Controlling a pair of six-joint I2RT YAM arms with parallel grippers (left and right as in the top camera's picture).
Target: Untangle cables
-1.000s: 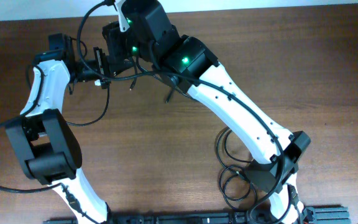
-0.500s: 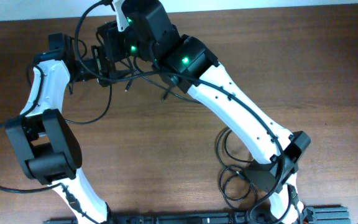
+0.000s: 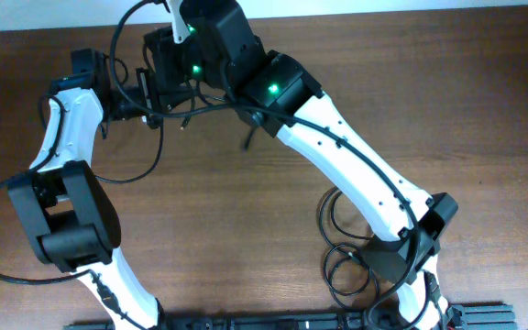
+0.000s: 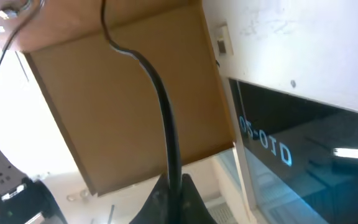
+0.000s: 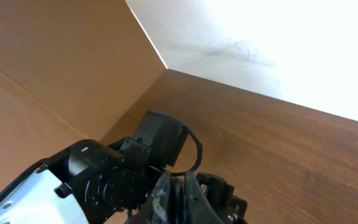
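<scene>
The thin black cables [image 3: 211, 108] hang in the air between my two grippers at the far left of the table. One loose end [image 3: 247, 142] dangles beside the right arm and a small plug [image 3: 183, 126] hangs below the grippers. My left gripper [image 3: 150, 103] is shut on one cable; in the left wrist view the cable [image 4: 166, 124] runs up from the closed jaws [image 4: 170, 190]. My right gripper [image 3: 166, 84] sits right next to it, shut on a cable that loops [image 5: 195, 152] out of its jaws [image 5: 176, 186].
The arms' own thicker black wires [image 3: 339, 257] coil on the wooden table [image 3: 246, 238] at the front right. The table's far edge [image 3: 383, 13] runs just behind the grippers. A black rail [image 3: 273, 323] lies along the front edge.
The right gripper has shifted slightly up and left, closer to the left gripper. The small hanging plug has swung left with it. Both grippers stay shut on the cables.
</scene>
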